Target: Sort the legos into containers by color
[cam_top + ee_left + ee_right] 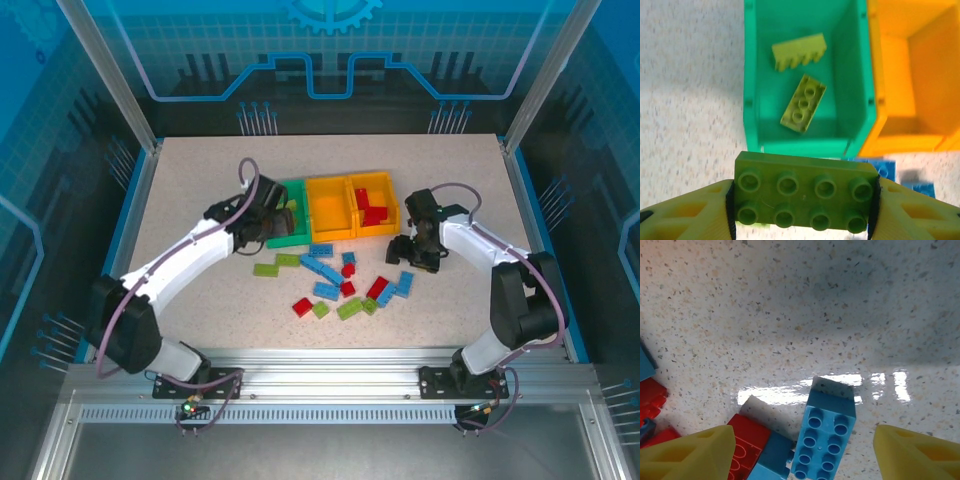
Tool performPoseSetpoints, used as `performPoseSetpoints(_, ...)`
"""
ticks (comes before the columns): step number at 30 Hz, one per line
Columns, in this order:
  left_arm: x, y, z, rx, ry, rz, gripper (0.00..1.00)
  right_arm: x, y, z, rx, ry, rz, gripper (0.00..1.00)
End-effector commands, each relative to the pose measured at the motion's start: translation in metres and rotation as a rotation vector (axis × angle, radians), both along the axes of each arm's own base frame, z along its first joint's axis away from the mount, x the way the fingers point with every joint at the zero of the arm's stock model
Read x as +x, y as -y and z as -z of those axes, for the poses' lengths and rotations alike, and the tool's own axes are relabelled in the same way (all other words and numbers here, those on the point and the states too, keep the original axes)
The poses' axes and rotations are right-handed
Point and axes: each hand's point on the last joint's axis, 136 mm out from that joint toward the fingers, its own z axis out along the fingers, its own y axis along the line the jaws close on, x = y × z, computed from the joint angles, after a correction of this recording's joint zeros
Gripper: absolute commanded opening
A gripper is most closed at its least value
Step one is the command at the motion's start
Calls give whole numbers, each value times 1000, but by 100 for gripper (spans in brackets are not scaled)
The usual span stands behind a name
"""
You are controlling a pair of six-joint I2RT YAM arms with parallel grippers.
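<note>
Holding a lime green brick (805, 200), the left gripper (802, 206) clamps it by its short ends, studs up toward the wrist camera, one yellow finger (685, 212) on each side. From the top camera this gripper (268, 215) sits at the left end of the container row, at the green bin (292, 238). In the wrist view the held brick lies just short of that bin's near wall (805, 146). Inside the green bin: two lime bricks, one on its side near the far wall (799, 51), one studs down and tilted mid-floor (803, 103). The middle orange bin (328, 210) adjoins it on the right; the right orange bin (388, 226) holds red bricks (372, 205). The three bins stand in a row at the bench (200, 180) centre, toward the far edge. The right gripper (410, 252) is low over the bench, just right of the loose pile, jaws wide and gripping nothing. Its wrist view shows its fingers (690, 455) spread to either side of a light blue brick (825, 437) lying studs up on the bench, touching neither finger. A red brick (747, 440) lies just left of it. Loose legos spread between the bins and the near edge: blue (322, 268), red (302, 306), lime (349, 309).
</note>
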Motion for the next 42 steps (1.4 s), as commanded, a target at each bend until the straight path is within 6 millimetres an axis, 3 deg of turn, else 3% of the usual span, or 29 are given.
performPoseSetpoints(1,27,-1,9,20,-29,42,60,-6,-11,1,34,-11,29,74)
performPoseSetpoints(5,54,5,24,9,-61,58,62,-12,-9,10,23,-42,51,75)
performPoseSetpoints(10,69,9,45,-9,-110,51,64,-13,-5,20,-1,-69,73,72)
performPoseSetpoints(19,70,17,48,-59,-111,46,69,-16,2,38,-45,-111,71,68)
performPoseSetpoints(28,62,17,39,-84,-88,44,85,-24,8,53,-67,-148,60,60)
performPoseSetpoints(36,55,15,27,-95,-58,35,96,-19,7,44,-68,-118,53,39)
performPoseSetpoints(39,48,14,16,-101,-24,34,99,-13,7,28,-63,-76,48,28)
performPoseSetpoints(42,37,7,10,-93,-4,24,99,0,4,0,-55,-10,38,25)
